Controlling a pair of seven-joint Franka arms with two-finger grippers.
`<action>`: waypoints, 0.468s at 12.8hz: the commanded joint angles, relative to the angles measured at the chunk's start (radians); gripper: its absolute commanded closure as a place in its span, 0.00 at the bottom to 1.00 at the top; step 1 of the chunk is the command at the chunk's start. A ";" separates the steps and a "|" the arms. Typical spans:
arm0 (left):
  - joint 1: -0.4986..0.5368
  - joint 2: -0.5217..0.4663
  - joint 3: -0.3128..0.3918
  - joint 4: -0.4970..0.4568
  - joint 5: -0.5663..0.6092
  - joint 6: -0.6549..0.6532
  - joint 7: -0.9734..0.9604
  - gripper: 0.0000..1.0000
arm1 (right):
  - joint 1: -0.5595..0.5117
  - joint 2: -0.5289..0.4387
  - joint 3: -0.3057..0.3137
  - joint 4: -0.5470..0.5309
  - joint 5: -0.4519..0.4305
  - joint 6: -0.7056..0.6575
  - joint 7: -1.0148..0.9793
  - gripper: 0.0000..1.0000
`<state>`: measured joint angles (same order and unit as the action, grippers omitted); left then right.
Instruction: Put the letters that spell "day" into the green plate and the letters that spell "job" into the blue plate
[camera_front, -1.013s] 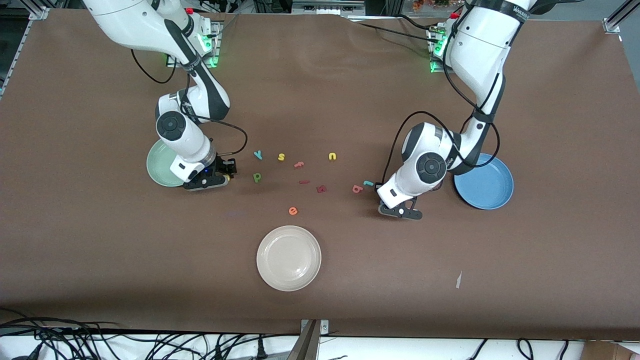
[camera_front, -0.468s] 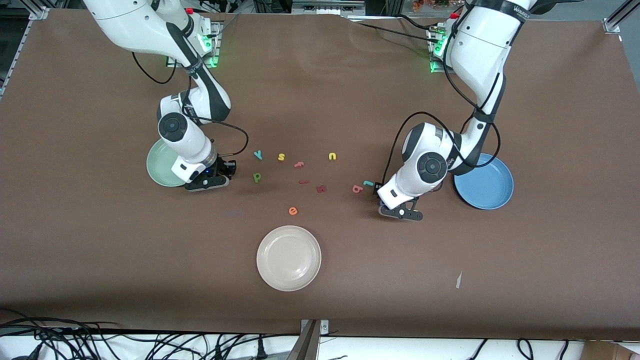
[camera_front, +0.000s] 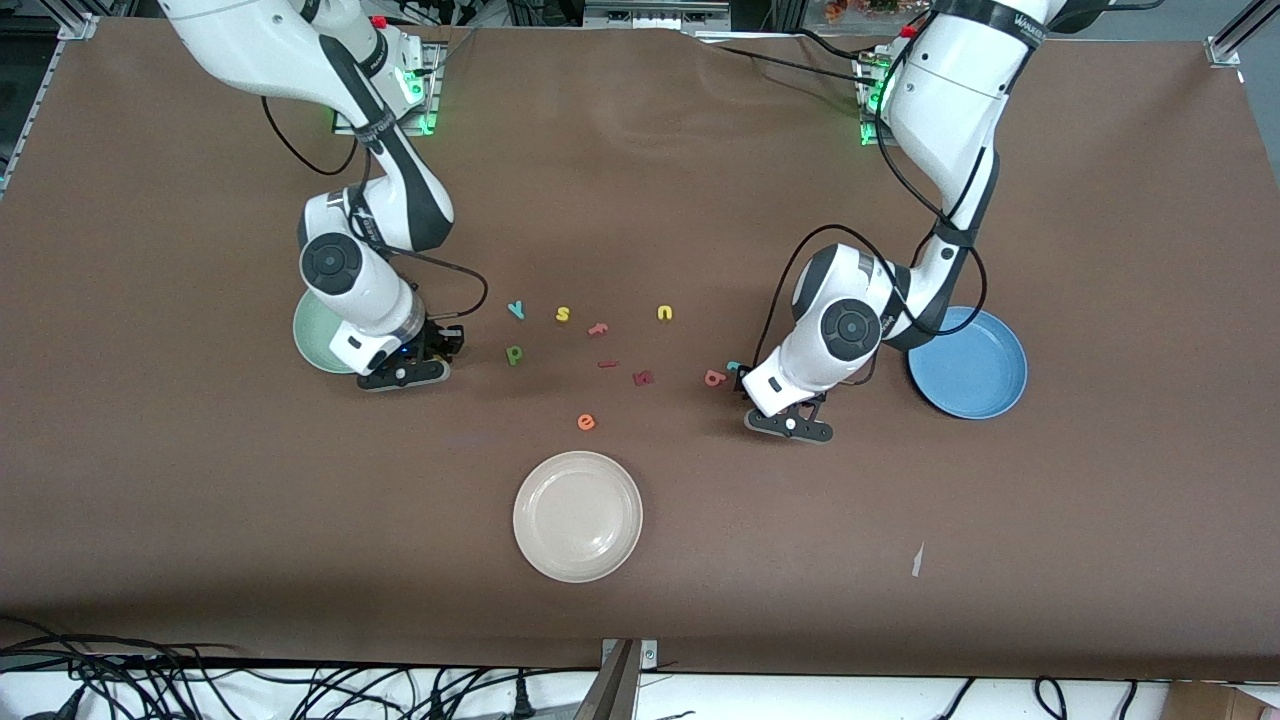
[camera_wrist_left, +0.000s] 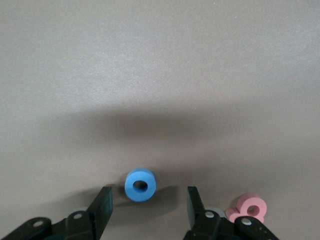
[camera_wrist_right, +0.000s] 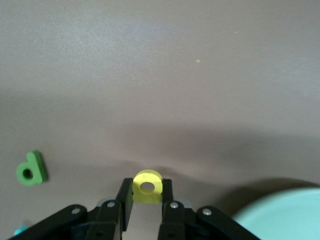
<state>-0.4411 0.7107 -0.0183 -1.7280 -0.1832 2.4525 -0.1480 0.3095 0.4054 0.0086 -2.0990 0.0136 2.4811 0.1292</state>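
Front view: three round plates, nothing seen in any. The pale mint-green plate (camera_front: 315, 335) is half hidden under the right arm, the bright blue plate (camera_front: 975, 365) sits beside the left arm's forearm, and the cream-white plate (camera_front: 577, 516) lies nearest the camera. Nine loose foam letters show on the brown table (camera_front: 200, 500): teal y-shape (camera_front: 516, 309), yellow "s" (camera_front: 563, 314), salmon "f" (camera_front: 598, 328), yellow "u" (camera_front: 665, 313), green stem-and-bowl letter (camera_front: 514, 354), two dark red letters (camera_front: 643, 377), orange "e" (camera_front: 586, 422), salmon-red "b" (camera_front: 713, 378). A teal hooked "j" (camera_front: 733, 367) peeks out beside the left arm's wrist. The right gripper (camera_front: 420, 365) is low beside the green plate; the left gripper (camera_front: 790, 415) is low near the "b".

Left wrist view: left gripper (camera_wrist_left: 149, 210) fingers spread apart, holding nothing. One blue ring "o" (camera_wrist_left: 140, 184) lies on the table between the fingertips; the "b" is just beside one finger.

Right wrist view: right gripper (camera_wrist_right: 147, 195) pinched on one yellow round-bowled letter (camera_wrist_right: 147, 186), with the green plate's rim nearby and the green letter off to one side.
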 joint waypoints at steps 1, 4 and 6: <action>-0.015 0.015 0.009 0.016 -0.028 0.014 0.014 0.32 | -0.003 -0.069 -0.083 -0.015 -0.015 -0.149 -0.138 0.87; -0.013 0.015 0.011 0.016 -0.024 0.014 0.019 0.34 | -0.004 -0.103 -0.153 -0.093 -0.015 -0.162 -0.229 0.87; -0.013 0.013 0.011 0.013 -0.021 0.014 0.024 0.34 | -0.004 -0.120 -0.174 -0.162 -0.015 -0.153 -0.235 0.86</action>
<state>-0.4442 0.7149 -0.0171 -1.7270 -0.1832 2.4598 -0.1476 0.3014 0.3284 -0.1551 -2.1775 0.0121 2.3189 -0.0931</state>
